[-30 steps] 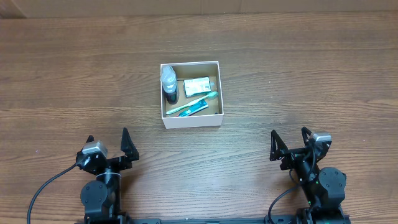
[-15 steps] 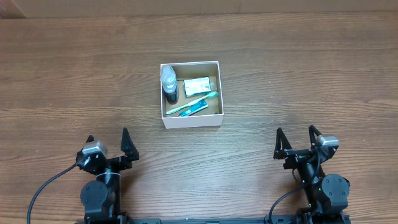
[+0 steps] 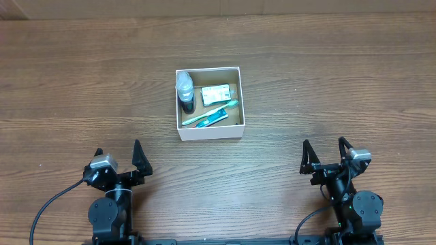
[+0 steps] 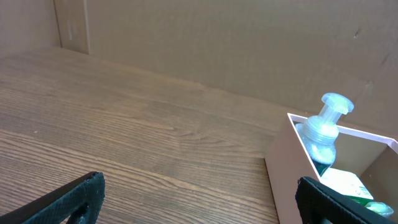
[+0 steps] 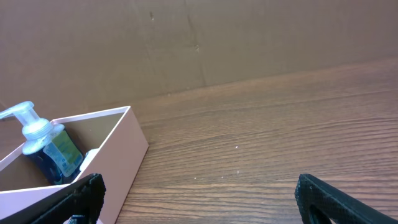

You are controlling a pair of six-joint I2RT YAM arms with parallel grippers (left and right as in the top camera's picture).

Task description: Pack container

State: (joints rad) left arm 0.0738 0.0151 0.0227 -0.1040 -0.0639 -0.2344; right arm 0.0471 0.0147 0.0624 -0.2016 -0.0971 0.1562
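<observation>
container (image 3: 210,132) sits upright on the wood tabletop (image 3: 340,68), about midway between left and right edges, slightly left of centre, well clear of every edge; lidless, white walls, brown floor.

contents: clear pump bottle (image 3: 184,90) against the left wall, with dark liquid low in it; white packet with green print (image 3: 216,93) flat toward the far right corner of the box; teal toothbrush (image 3: 211,113) lying diagonally across the floor, head toward the right wall; small blue tube (image 3: 212,120) just beside it on the near side, parallel.

left claw (image 3: 117,150) parked at the near edge, left side; jaws spread wide, nothing between them; well apart from the box. right claw (image 3: 323,145) parked at the near edge, right side; jaws also spread wide and empty.

left wrist view: both fingers (image 4: 68,199) low in frame, box corner and pump head to the right. right wrist view: fingers (image 5: 336,199) wide apart, box at left; brown cardboard wall (image 5: 249,37) along the far edge.
</observation>
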